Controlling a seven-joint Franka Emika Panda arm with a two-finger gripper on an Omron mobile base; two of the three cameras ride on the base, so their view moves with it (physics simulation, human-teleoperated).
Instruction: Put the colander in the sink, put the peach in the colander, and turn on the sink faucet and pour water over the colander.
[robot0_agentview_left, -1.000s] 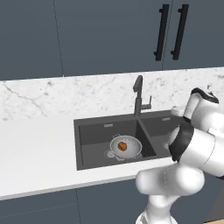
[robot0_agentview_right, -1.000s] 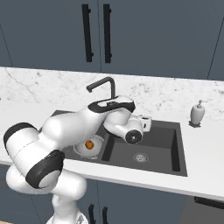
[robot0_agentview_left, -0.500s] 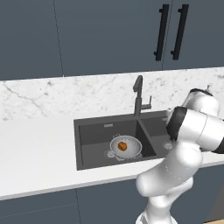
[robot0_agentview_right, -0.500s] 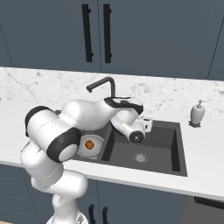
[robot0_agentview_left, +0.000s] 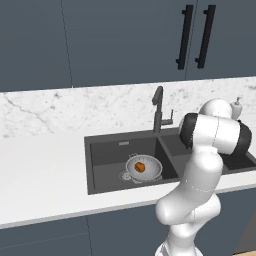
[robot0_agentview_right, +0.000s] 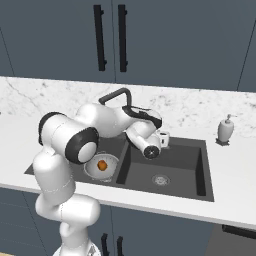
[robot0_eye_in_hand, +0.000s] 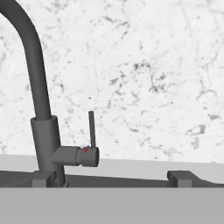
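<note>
Cabinets (robot0_agentview_left: 125, 40) in dark blue-grey with black bar handles (robot0_agentview_right: 101, 37) span the wall above a white marble backsplash (robot0_eye_in_hand: 144, 65), and a white counter (robot0_agentview_left: 45, 180) runs beneath it. Set into that counter is the sink (robot0_agentview_left: 107, 145), a dark grey double basin whose two basins are about the same size; the right basin shows a round metal drain (robot0_agentview_right: 160, 179) on its floor. The robot arm (robot0_agentview_right: 100, 125) reaches forward over the sink's divider, its hand near the back rim of the right basin. At the back of the sink, behind the divider, stands the sink faucet (robot0_agentview_left: 158, 107), a slim dark gooseneck; in the hand view its column rises at left and its small side lever (robot0_eye_in_hand: 91, 127) stands upright from a short horizontal stub. The colander (robot0_agentview_left: 144, 167) sits on the floor of the left basin, toward the divider, upright, with the peach (robot0_agentview_left: 140, 167) resting inside it near the middle. A small white soap dispenser (robot0_agentview_right: 225, 130) stands on the counter to the right of the sink, well apart from the faucet. The gripper (robot0_eye_in_hand: 112, 180) faces the lever from in front without touching it; its two dark tips are set wide apart at the bottom of the hand view, with nothing between them.
</note>
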